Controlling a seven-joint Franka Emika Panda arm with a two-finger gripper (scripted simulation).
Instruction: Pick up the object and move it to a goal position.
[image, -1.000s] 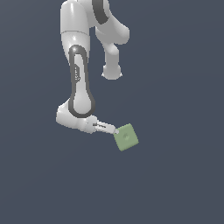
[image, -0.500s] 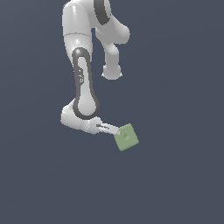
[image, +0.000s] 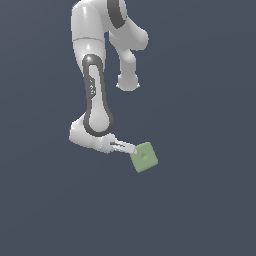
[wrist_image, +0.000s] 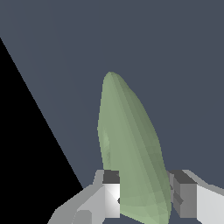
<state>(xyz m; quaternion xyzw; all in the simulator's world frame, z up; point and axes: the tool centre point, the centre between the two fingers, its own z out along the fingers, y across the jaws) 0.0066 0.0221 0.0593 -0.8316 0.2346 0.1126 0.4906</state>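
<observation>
Small pale sage-green rounded cube (image: 144, 157), pinched in the jaws of the white gripper (wrist_image: 144, 192), has stayed essentially in place, so no transport toward goal is visible.

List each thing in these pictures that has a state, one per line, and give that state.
Pincer: shut on the cube, one finger on each side.
Cube: held at the pincer's tip, tilted, dimpled face towards the exterior view.
Arm: bent, with the pincer pointing to the exterior view's right.

I see the gripper (wrist_image: 142, 194) clamped on the pale green cube (wrist_image: 131, 153), one finger (wrist_image: 111, 194) on each side; the cube stretches well beyond the fingertips against a slate-grey backdrop.
</observation>
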